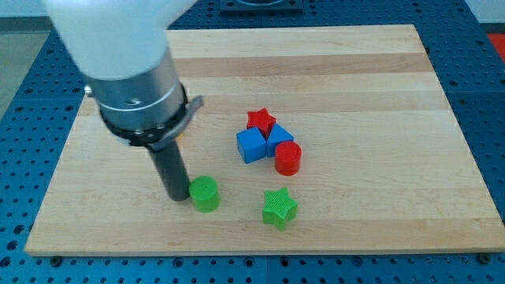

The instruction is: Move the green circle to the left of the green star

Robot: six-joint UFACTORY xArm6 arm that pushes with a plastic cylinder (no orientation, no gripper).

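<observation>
Toward the view's lower left of the wooden board [379,71], my tip [177,197] stood just at the left side of the green circle [205,193], touching it or nearly so. No claw was fitted, only the dark rod, so nothing was spread, pressed together or pinched. The green star [279,208] lay to the view's right of the circle, apart from it and slightly lower. Above them, a red star [260,120], a blue cube [250,146], a second blue block [279,138] and a red cylinder [288,158] sat bunched together, touching. No container showed on the board.
</observation>
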